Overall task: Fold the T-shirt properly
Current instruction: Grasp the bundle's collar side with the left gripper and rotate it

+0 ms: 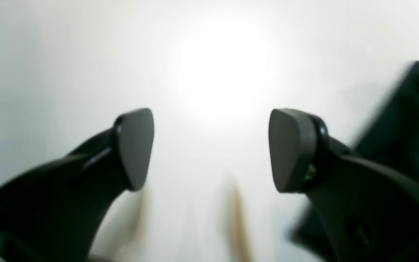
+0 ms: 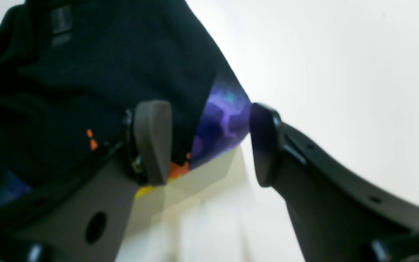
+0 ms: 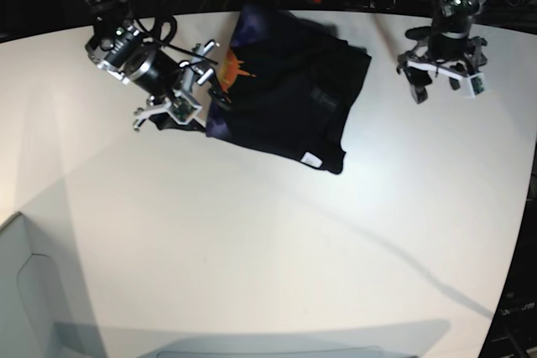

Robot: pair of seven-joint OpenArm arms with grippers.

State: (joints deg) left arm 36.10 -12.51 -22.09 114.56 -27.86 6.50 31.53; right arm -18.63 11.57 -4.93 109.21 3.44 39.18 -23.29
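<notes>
T-shirt (image 3: 289, 90) lay bunched at upper centre of the base view on the white table (image 3: 252, 257), long axis running from upper left down to lower right, small white tag (image 3: 310, 158) at its lower edge. Right gripper (image 3: 179, 96) sat at the shirt's left edge, jaws wide apart and holding nothing, with the purple-and-orange printed hem (image 2: 224, 120) lying just between and beyond the pads in the right wrist view. Left gripper (image 3: 443, 77) hung in the upper right of the base view, well apart from the cloth, jaws likewise spread and empty; only a dark sliver of fabric (image 1: 409, 120) at the right edge of its own view. Judged nearer by far: the right arm, cloth lying straight ahead of its opening.
</notes>
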